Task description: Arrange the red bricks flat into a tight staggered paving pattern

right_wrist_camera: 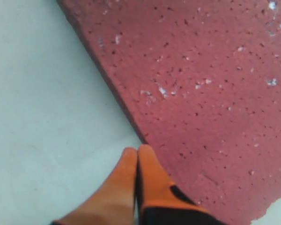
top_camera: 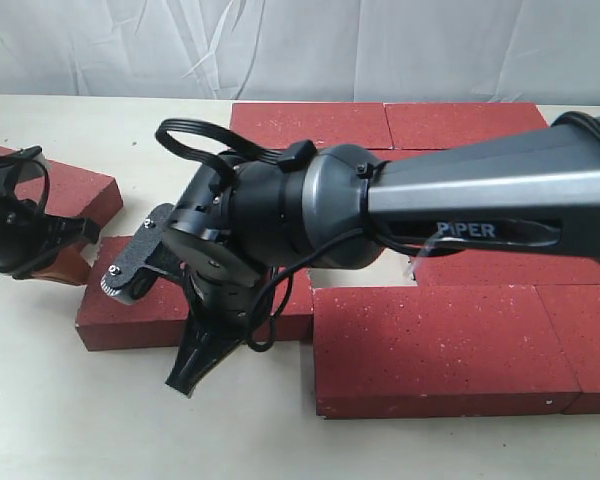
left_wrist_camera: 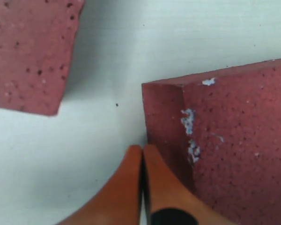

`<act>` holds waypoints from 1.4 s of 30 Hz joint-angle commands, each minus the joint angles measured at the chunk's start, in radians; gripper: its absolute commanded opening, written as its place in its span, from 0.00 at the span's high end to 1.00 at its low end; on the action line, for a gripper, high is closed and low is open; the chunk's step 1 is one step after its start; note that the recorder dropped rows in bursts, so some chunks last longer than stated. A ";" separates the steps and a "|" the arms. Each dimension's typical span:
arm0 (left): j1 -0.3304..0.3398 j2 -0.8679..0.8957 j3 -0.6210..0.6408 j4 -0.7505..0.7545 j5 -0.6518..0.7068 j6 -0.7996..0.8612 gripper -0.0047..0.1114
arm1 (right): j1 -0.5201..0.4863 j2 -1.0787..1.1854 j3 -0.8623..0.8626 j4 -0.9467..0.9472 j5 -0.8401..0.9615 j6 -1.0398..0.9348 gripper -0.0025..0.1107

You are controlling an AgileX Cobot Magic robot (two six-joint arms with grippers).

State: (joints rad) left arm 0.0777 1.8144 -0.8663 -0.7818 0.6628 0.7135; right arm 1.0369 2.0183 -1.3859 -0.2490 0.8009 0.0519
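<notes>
Several red bricks lie flat: two in a back row (top_camera: 310, 122), two side by side at the front right (top_camera: 445, 350), and more hidden behind the right arm. One loose brick (top_camera: 120, 305) lies left of centre. My right gripper (top_camera: 183, 380) is shut and empty, its tips low at this brick's front edge (right_wrist_camera: 215, 93); they show as orange fingertips (right_wrist_camera: 147, 161) by the brick's edge. Another brick (top_camera: 80, 190) lies at the far left. My left gripper (top_camera: 50, 262) is shut and empty beside the loose brick's left end, and the far-left brick (left_wrist_camera: 28, 51) lies across a gap.
The right arm (top_camera: 460, 215) reaches across the middle and covers much of the laid bricks. The pale tabletop (top_camera: 100, 420) runs along the front and left. A grey cloth backdrop (top_camera: 300, 45) stands behind the table.
</notes>
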 commanded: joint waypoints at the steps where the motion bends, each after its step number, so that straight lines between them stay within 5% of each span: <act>1: 0.000 -0.002 -0.003 0.052 -0.006 -0.035 0.96 | -0.001 -0.002 -0.005 -0.016 -0.008 0.007 0.98; 17: 0.000 -0.002 -0.003 0.069 -0.030 -0.044 0.96 | -0.001 -0.002 -0.005 -0.141 -0.085 0.101 0.98; 33: 0.000 -0.002 -0.013 0.084 -0.037 -0.070 0.96 | 0.007 -0.027 -0.005 -0.060 -0.123 0.106 0.98; 42: -0.039 -0.002 -0.092 0.364 0.041 -0.360 0.96 | 0.022 -0.047 -0.005 0.165 -0.125 -0.130 0.98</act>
State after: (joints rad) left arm 0.0691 1.8144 -0.9444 -0.4849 0.6925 0.4290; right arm 1.0560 1.9554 -1.3880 -0.1383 0.6827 -0.0115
